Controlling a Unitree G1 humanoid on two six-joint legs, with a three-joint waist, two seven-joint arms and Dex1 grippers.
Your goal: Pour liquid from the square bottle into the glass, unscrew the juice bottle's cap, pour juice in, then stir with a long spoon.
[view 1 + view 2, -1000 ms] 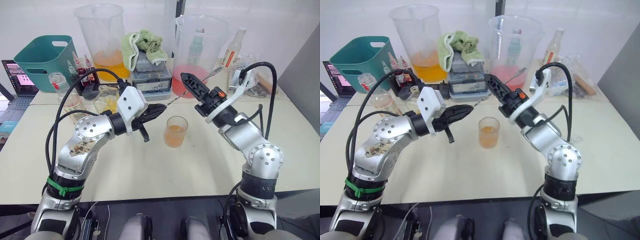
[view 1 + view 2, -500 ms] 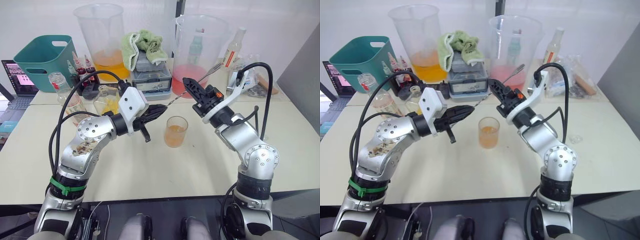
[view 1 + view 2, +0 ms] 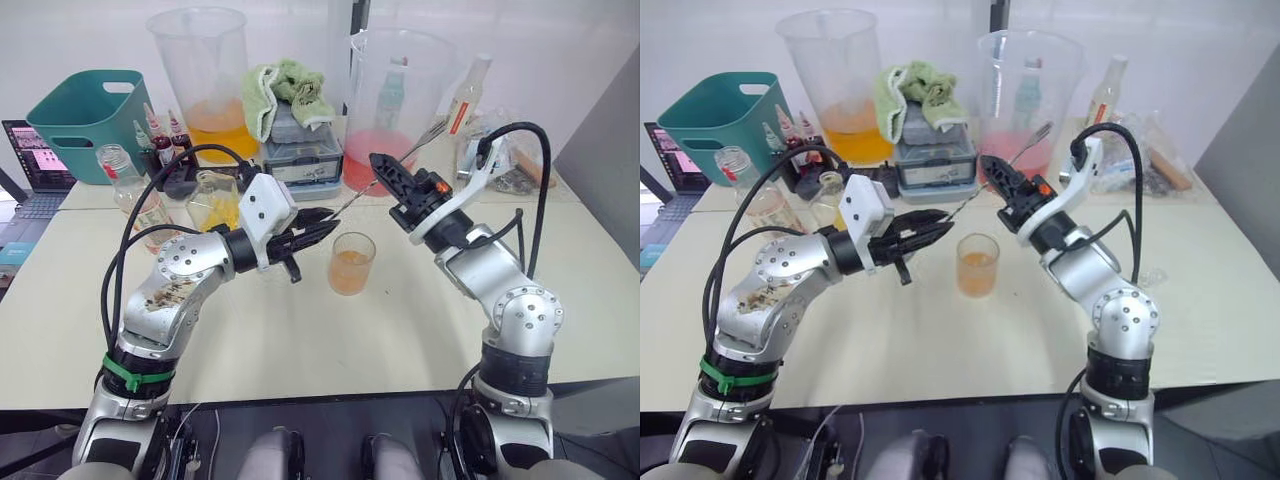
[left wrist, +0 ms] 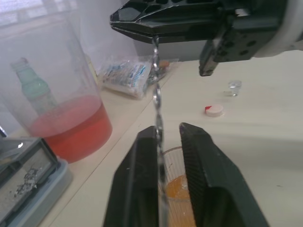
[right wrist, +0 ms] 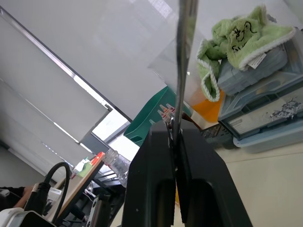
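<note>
On the robot's left, the left gripper hangs above the table, its two black fingers parted around the lower end of the long spoon, one finger close against the shaft. Just right of it stands the glass, holding orange liquid, below the fingertips in the left wrist view. The spoon slants up and rightward to the right gripper, which is clenched on its shaft, the handle end passing before the pink-liquid beaker.
</note>
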